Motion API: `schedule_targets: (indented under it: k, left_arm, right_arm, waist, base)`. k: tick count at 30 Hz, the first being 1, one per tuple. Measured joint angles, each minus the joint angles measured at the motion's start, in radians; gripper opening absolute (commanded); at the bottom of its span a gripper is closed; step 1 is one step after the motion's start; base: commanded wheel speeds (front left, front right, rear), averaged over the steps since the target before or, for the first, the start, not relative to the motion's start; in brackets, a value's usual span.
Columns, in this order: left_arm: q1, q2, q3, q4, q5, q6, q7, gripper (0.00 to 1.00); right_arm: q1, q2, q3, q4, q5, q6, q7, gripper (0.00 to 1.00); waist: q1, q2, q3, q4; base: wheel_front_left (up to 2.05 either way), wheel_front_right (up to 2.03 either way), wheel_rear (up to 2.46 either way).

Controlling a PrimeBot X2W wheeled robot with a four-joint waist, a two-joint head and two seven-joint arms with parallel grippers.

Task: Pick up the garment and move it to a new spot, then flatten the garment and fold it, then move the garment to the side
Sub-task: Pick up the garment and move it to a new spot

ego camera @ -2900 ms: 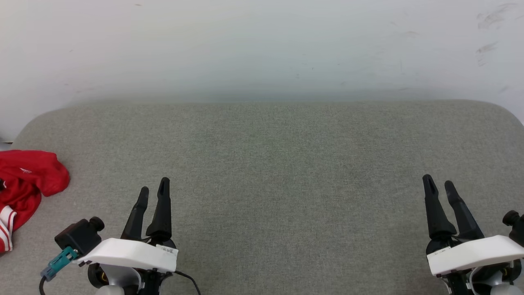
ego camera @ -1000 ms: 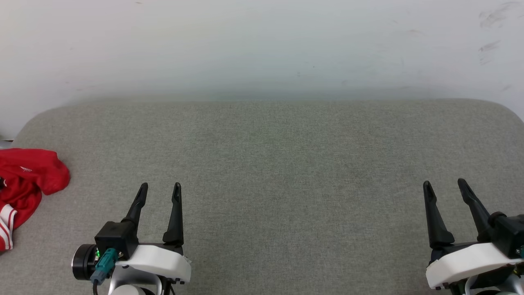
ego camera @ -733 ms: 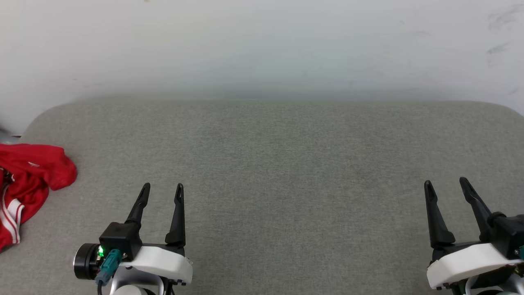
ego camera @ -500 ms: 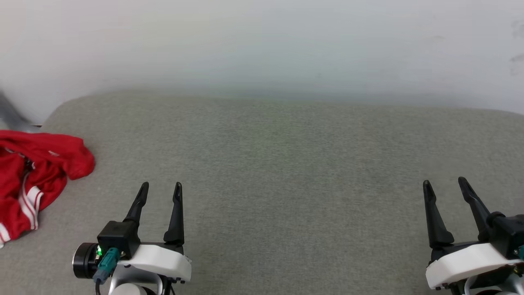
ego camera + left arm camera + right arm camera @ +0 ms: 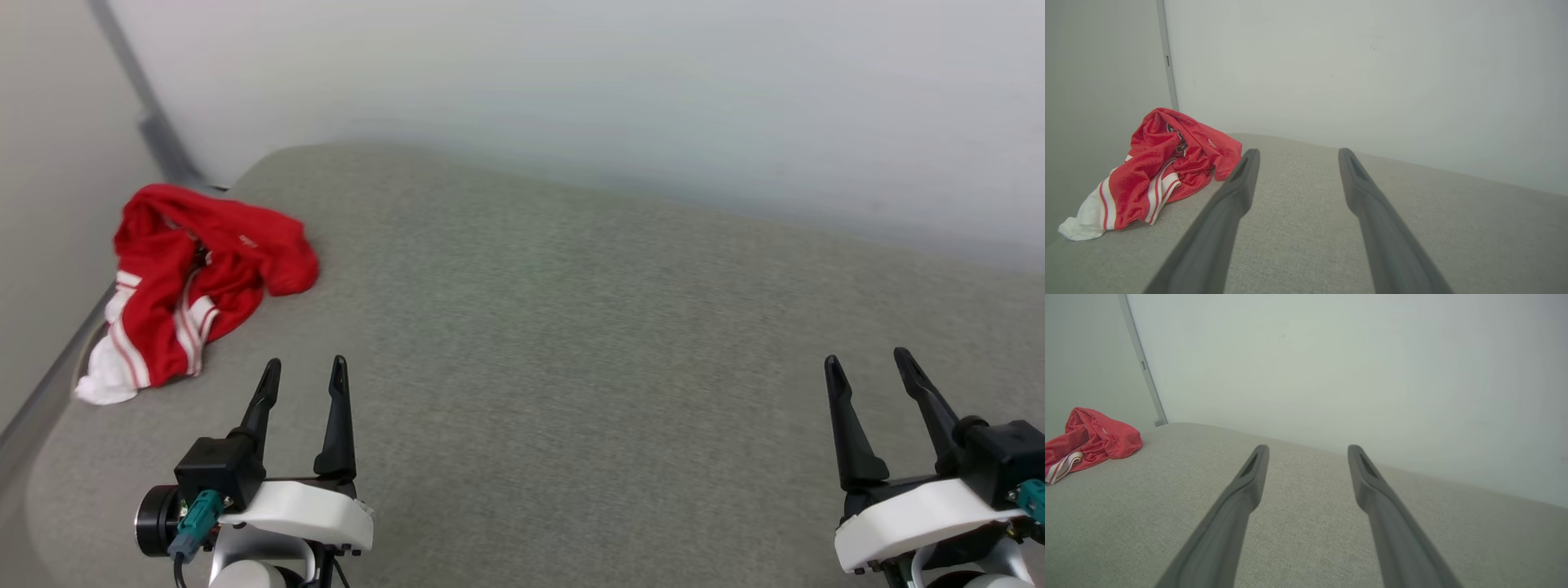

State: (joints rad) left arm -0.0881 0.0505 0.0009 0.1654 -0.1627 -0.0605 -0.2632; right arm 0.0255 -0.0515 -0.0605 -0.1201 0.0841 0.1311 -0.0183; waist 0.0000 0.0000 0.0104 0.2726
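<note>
The head view looks forward and down over the tabletop [image 5: 571, 343] to the wall [image 5: 620, 98]. Each wrist view sits low, looking along its own jaws; all three share the garment [image 5: 245, 245] at the left corner.

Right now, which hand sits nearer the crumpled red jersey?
The left hand: the garment lies just ahead and to its left, while the right hand sits far across the grey cushion.

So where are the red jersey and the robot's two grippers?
red jersey [image 5: 216, 265]: head view, crumpled red middle.
left gripper [image 5: 305, 362]: head view, between its open fingertips.
right gripper [image 5: 865, 356]: head view, between its open fingertips.
</note>
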Motion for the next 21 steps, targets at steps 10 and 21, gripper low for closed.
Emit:
schedule_targets:
  k: [10,21]
  left_arm:
    - [0.001,0.000,0.023,0.000,-0.002,0.008,0.000,1.00]
    - [0.004,0.000,0.046,-0.037,-0.025,0.025,0.000,1.00]
  right_arm:
    - [-0.006,0.000,0.029,0.005,-0.006,0.000,-0.002,1.00]
    - [-0.065,0.001,0.100,-0.015,-0.027,0.000,0.018,1.00]
  waist:
    - [0.0001,0.0000,0.002,0.158]
    - [0.0000,0.0000,0.039,0.264]
  base:
    - [0.00,0.00,0.00]
    - [0.00,0.00,0.00]
